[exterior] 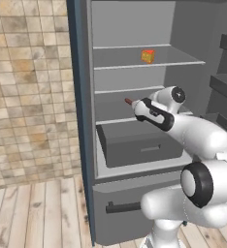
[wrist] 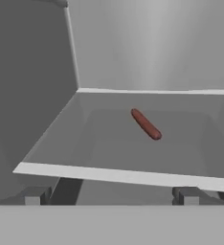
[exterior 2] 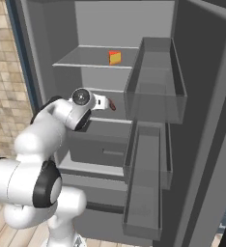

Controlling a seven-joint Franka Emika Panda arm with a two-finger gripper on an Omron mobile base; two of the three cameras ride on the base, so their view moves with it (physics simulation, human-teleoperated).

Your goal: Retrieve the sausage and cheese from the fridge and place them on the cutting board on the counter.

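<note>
A white robot arm reaches into the open fridge (exterior: 135, 160), its gripper (wrist: 111, 194) held level with the middle shelf (wrist: 61, 143) and its jaws spread wide, released and holding nothing. The two dark fingertips (wrist: 35, 195) rise at the near edge of that shelf, short of the prize: the sausage (wrist: 146, 124) lies ahead of the gripper and a little to its right, flat on the shelf and angled across it, well apart from the fingers. From the left base camera only its dark red end pokes out just past the hand, while the right base camera catches it just beyond the wrist. The wide stance of the jaws looks like preparation for straddling the thin cylinder, and the low, level approach suits a shelf with little headroom under the one above.

The cheese (exterior: 147, 56), an orange wedge, sits one shelf up, above the gripper and farther back, untouched. The door (exterior 2: 202, 120) stands swung open to the gripper's right, its bins (exterior 2: 156, 87) close beside the arm, which may explain the tight line of entry. By the look of things, the retrieval is at its start, with neither item lifted yet
</note>
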